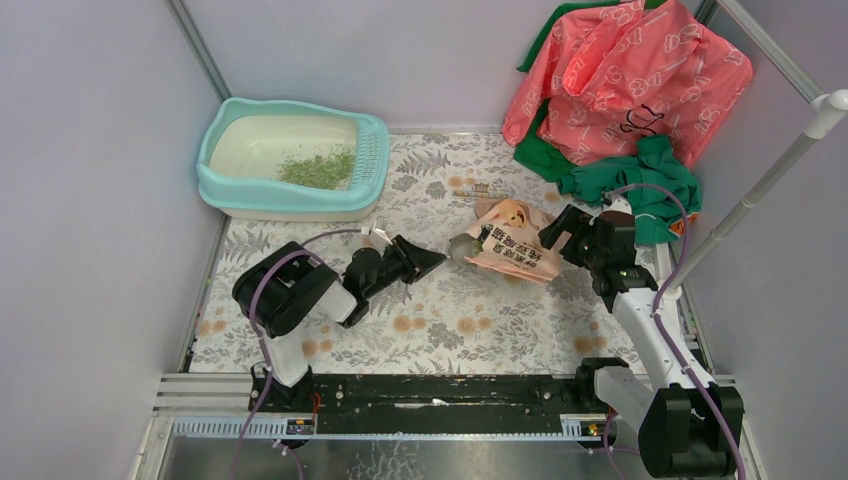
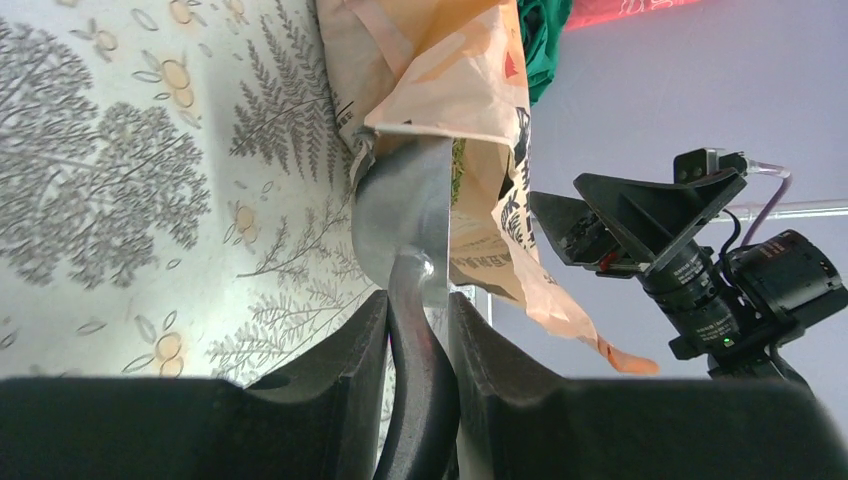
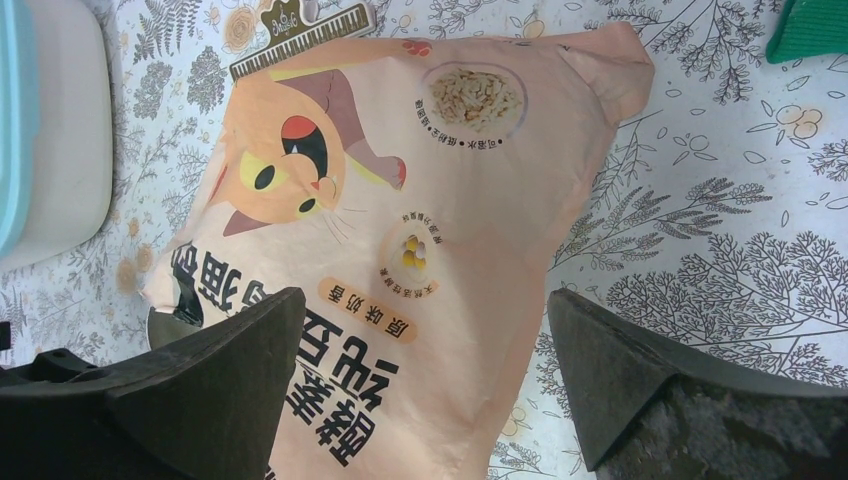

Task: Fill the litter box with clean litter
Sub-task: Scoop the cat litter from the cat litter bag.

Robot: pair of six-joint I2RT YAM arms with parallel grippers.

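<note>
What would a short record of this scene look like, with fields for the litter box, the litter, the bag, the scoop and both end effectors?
Litter box: far left, upright
Clean litter: thin green patch covering only part of the pan
Bag: lying centre right, mouth toward the left arm
Scoop: grey, bowl tucked into the bag's mouth
Left end effector: closed on the scoop's handle
Right end effector: open, hovering above the bag's right end, not gripping it
Task stage: box only partly filled
</note>
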